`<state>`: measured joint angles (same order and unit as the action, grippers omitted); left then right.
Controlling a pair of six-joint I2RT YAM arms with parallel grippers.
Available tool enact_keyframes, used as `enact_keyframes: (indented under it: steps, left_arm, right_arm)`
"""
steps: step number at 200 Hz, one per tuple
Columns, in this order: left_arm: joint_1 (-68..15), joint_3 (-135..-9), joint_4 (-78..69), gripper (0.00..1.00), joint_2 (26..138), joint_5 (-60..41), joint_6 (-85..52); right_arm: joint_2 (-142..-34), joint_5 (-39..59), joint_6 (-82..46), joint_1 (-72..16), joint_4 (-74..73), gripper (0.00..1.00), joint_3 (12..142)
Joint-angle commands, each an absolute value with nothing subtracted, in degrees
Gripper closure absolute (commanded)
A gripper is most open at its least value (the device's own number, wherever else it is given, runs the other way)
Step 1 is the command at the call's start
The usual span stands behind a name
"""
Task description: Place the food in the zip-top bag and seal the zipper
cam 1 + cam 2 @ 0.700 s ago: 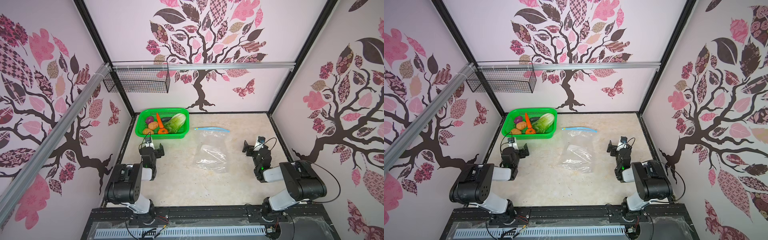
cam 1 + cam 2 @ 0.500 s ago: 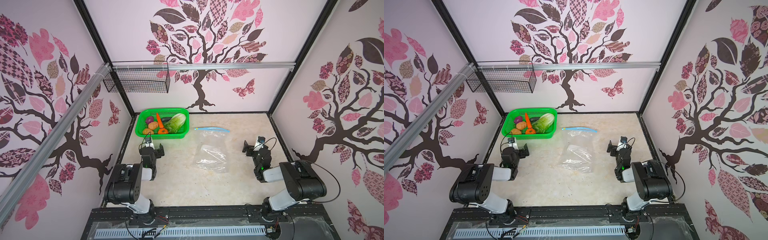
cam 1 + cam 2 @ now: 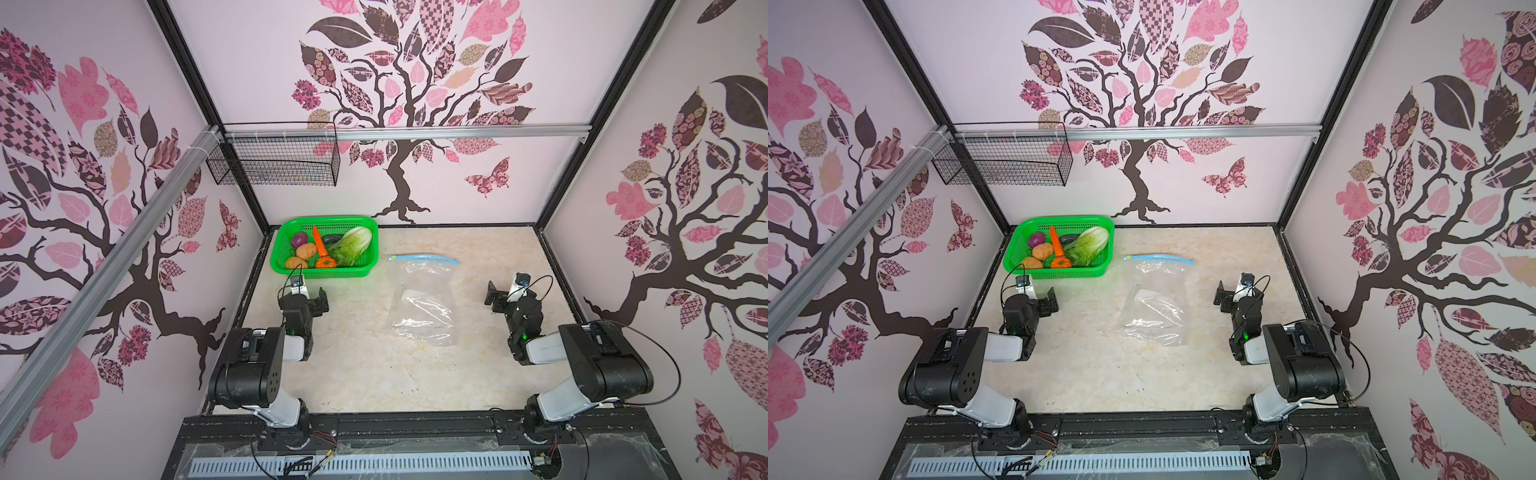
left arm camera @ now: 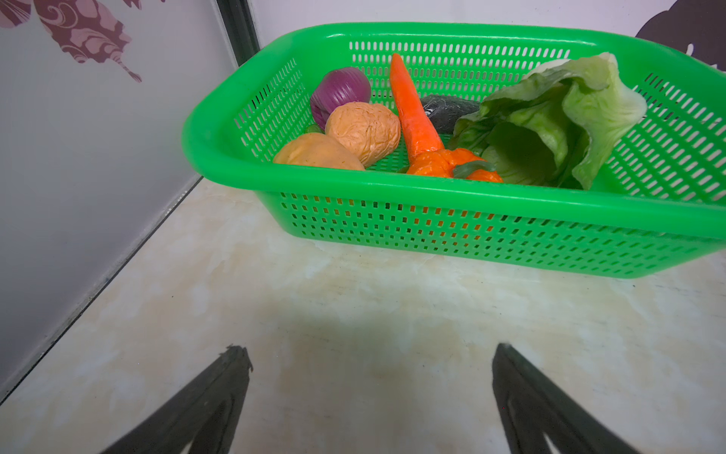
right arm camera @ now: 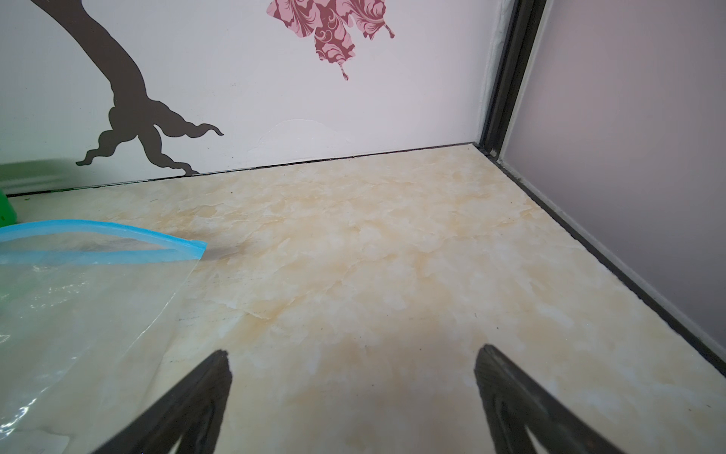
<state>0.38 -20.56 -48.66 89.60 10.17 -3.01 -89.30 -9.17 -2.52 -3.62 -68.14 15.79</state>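
Note:
The food lies in a green mesh basket (image 3: 324, 272) at the back left: cabbage (image 3: 353, 247), carrot (image 3: 319, 243), pumpkin (image 3: 325, 262), potatoes (image 3: 306, 250), purple onion (image 3: 299, 240), a dark piece (image 3: 332, 239). The clear zip-top bag (image 3: 422, 309) lies flat mid-table. Its blue zipper (image 3: 424, 258) runs along the far edge, the two strips gaping slightly in the right wrist view (image 5: 98, 228). My left gripper (image 3: 306, 296) hovers open just in front of the basket (image 4: 393, 188), with nothing between its fingers. My right gripper (image 3: 508, 296) stands open to the right of the bag (image 5: 78, 306), also holding nothing.
A black wire basket (image 3: 276, 164) hangs from the rail on the back wall, above the green basket. Patterned walls close in the table on three sides. A black rail (image 3: 395, 428) with both arm bases runs along the front edge.

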Motion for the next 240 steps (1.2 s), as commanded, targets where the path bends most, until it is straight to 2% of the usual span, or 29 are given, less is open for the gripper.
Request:
enact_keyframes:
  steps: [1, 83, 121, 150, 163, 193, 209, 240]
  left_arm:
    - [0.2, -22.22, -49.13, 0.02, 89.13, 10.46, -2.9]
    - [0.24, -21.84, -49.23, 0.01, 87.59, 10.76, -3.03]
    - [0.2, -23.55, -36.79, 0.01, 78.47, 11.67, -4.38]
    - [0.03, -28.16, -20.79, 0.01, 71.89, 11.82, -10.3]
    - [-0.79, -31.21, -13.45, 0.01, 69.78, 12.68, -12.62]
    - [-2.11, -40.61, 2.5, 0.01, 68.61, 17.08, -22.75]
    - [-2.1, -44.47, 6.35, 0.01, 69.04, 11.31, -22.91]
    - [-3.33, -47.68, 3.65, 0.01, 71.67, -1.14, -25.69]
  right_arm:
    - [-90.18, -8.99, -2.2, -3.43, -67.94, 0.01, 16.01]
    - [-89.12, -8.75, -1.73, -3.39, -69.94, 0.0, 15.19]
    - [-79.24, -12.1, -3.68, -3.39, -46.52, 0.0, 23.82]
    - [-78.43, -14.54, -17.04, -3.41, -29.14, 0.0, 34.03]
    - [-79.28, -9.84, -19.53, -3.4, -23.19, 0.0, 38.15]
    - [-82.01, 7.96, -24.71, -3.42, -17.64, 0.01, 43.16]
    - [-85.02, 15.94, -25.63, -3.76, -14.47, 0.01, 47.2]
    - [-94.07, 27.32, -16.04, -4.55, -2.27, 0.0, 61.1]
